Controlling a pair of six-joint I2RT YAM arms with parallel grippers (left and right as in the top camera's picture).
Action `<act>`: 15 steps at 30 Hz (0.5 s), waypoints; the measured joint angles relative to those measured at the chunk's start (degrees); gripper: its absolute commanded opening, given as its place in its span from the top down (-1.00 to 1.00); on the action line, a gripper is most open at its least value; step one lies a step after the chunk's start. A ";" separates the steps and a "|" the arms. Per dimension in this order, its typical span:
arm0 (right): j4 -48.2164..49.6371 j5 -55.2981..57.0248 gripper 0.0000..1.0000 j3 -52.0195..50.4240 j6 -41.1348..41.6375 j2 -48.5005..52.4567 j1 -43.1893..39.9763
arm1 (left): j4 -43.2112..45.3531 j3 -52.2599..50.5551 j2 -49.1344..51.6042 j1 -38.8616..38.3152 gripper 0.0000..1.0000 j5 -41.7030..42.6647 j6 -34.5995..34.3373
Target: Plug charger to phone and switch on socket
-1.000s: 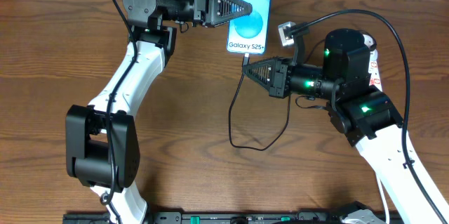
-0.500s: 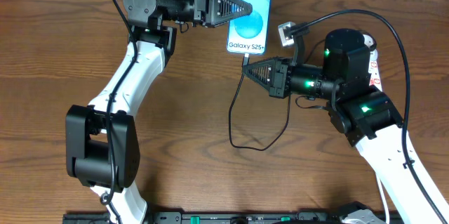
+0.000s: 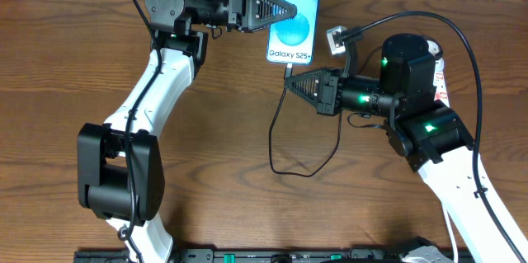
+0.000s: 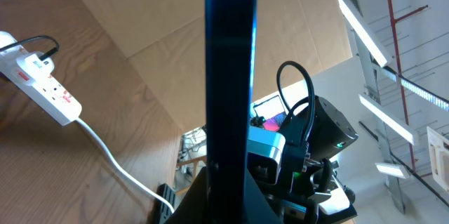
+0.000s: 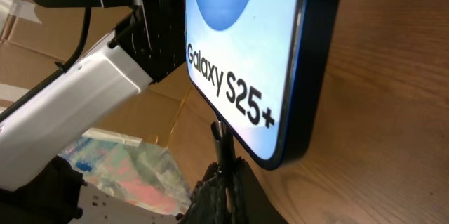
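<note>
The phone [image 3: 294,11] is held in the air above the table, its blue-and-white screen up and its "Galaxy S25+" text at the near end. My left gripper [image 3: 294,9] is shut on its left side; in the left wrist view the phone [image 4: 230,76] is a dark upright bar between the fingers [image 4: 210,199]. My right gripper [image 3: 288,81] is shut on the charger [image 3: 275,135] just behind its connector [image 5: 222,136]. The connector tip meets the phone's bottom edge [image 5: 280,157]; how deep it sits is hidden. The socket [image 4: 43,89] has a white plug with a black cable [image 4: 46,57] in it.
The black cable loops loosely on the wood between the arms [image 3: 318,162]. A thick white cord [image 4: 105,155] runs from the socket across the table. In the overhead view the right arm [image 3: 412,90] covers most of the socket [image 3: 443,77].
</note>
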 measured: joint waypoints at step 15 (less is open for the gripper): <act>-0.44 0.02 0.98 0.00 0.02 0.00 0.00 | 0.00 0.00 0.00 0.00 0.85 0.02 -0.02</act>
